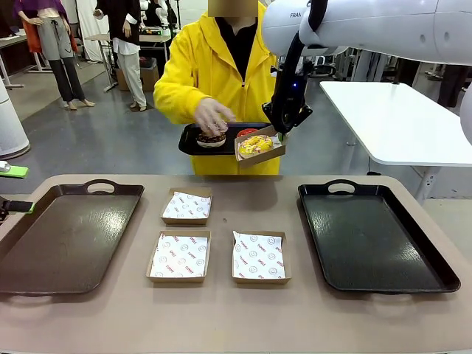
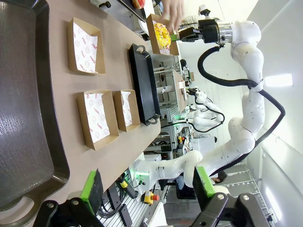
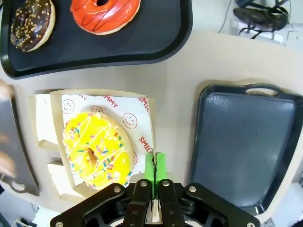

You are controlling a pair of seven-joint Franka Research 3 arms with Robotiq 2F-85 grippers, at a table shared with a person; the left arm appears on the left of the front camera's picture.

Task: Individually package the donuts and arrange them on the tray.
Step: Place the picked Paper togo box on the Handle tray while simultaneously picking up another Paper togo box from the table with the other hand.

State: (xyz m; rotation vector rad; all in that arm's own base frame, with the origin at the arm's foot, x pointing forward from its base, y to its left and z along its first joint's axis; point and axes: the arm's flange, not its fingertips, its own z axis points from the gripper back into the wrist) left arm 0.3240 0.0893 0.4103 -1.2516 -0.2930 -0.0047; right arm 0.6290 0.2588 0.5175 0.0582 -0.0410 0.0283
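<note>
My right gripper is shut on the rim of a paper-lined box and holds it in the air beside the person's black tray. A yellow-glazed donut with sprinkles lies in the box. On the person's tray sit a glossy red donut and a chocolate donut with tan crumbs. In the front view the person's hand is on a chocolate donut. My left gripper is open and holds nothing, raised at the table's left end.
Three open paper-lined boxes lie mid-table. A dark tray sits at the left and a black tray at the right. The person in yellow stands at the far edge.
</note>
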